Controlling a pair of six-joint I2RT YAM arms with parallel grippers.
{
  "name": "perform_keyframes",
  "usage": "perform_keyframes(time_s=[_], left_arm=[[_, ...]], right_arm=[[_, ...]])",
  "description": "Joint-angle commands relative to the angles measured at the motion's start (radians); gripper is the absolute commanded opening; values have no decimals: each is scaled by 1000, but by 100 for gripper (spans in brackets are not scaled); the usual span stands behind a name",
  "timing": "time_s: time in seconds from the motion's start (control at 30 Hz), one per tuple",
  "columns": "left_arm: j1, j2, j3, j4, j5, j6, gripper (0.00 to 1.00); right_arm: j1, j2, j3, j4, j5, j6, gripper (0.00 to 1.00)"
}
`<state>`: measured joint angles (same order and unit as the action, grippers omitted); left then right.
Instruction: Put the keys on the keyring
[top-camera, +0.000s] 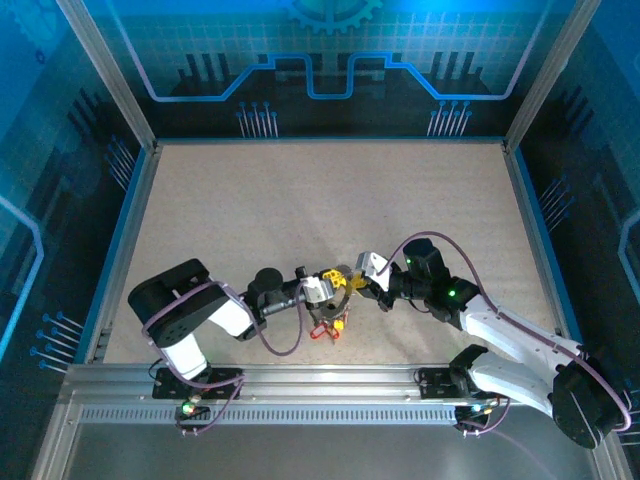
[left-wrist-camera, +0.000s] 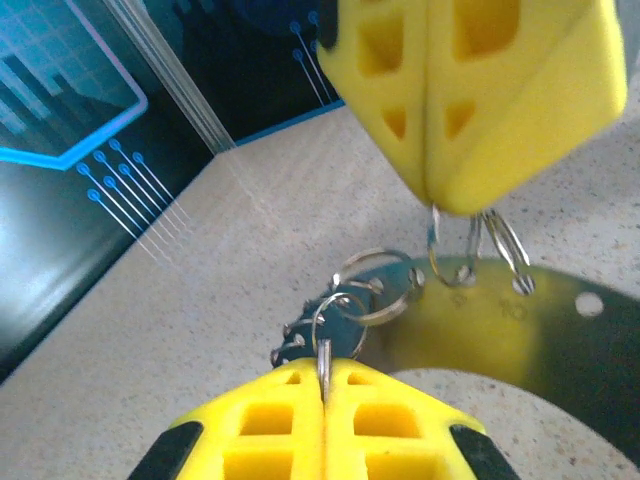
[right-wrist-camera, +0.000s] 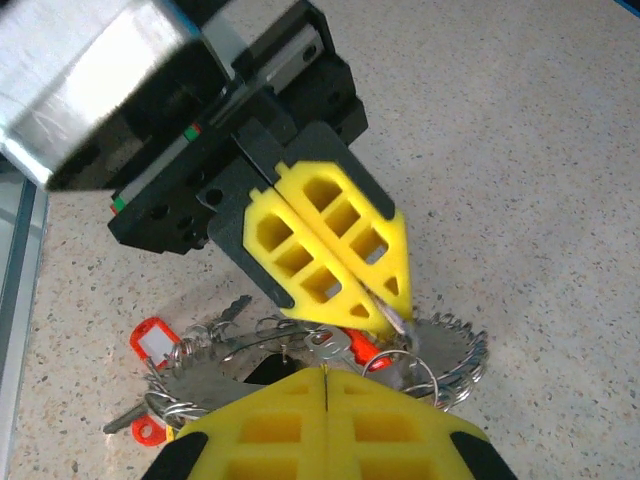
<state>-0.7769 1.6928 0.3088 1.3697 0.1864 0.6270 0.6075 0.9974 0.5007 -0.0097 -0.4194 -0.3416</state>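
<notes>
Keyring (left-wrist-camera: 480, 330) pinched between two clenched grippers close to the table's (top-camera: 300, 200) near edge, with several keys (right-wrist-camera: 155, 342) hung on it already.
Left wrist: the left gripper (left-wrist-camera: 325, 372) is clamped on one thin wire loop (left-wrist-camera: 322, 350) just beside the keyring's rim, where it tangles with a larger loop that reaches a rim hole. The right gripper (left-wrist-camera: 435, 200) is clamped on the rim loops (left-wrist-camera: 505, 250) threaded through holes in the grey plate. Right wrist: red-headed keys fan from one side of the ring, more wire crowds the other, and both yellow fingertip pairs meet over the middle. Top view: the bundle sits between the two arms, with red keys on its near side. I judge the work well advanced. Whether the loop in the left grip is fully on, I cannot tell.
</notes>
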Motion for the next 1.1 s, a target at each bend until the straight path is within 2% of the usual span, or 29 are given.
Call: perform_keyframes(time_s=[0.0, 0.07, 0.2, 0.4, 0.57, 0.8, 1.07], left_arm=[[-6, -66, -1, 0, -31, 78, 0], [-6, -104, 12, -49, -33, 111, 0], [-5, -216, 56, -254, -31, 184, 0], [-6, -382, 158, -637, -31, 309, 0], [-6, -498, 252, -892, -33, 415, 0], [-6, -624, 399, -1209, -7, 559, 0], [-6, -679, 519, -1438, 21, 638, 0]], right_arm=[[-13, 0, 30, -9, -2, -14, 0], [-12, 0, 32, -8, -1, -14, 0], [-12, -7, 35, 1, 1, -5, 15], [-24, -64, -2, 77, 5, 21, 31], [-25, -148, 22, 31, 12, 20, 36], [-40, -212, -1, 65, 41, 25, 40], [-43, -221, -5, 143, -26, 23, 39]])
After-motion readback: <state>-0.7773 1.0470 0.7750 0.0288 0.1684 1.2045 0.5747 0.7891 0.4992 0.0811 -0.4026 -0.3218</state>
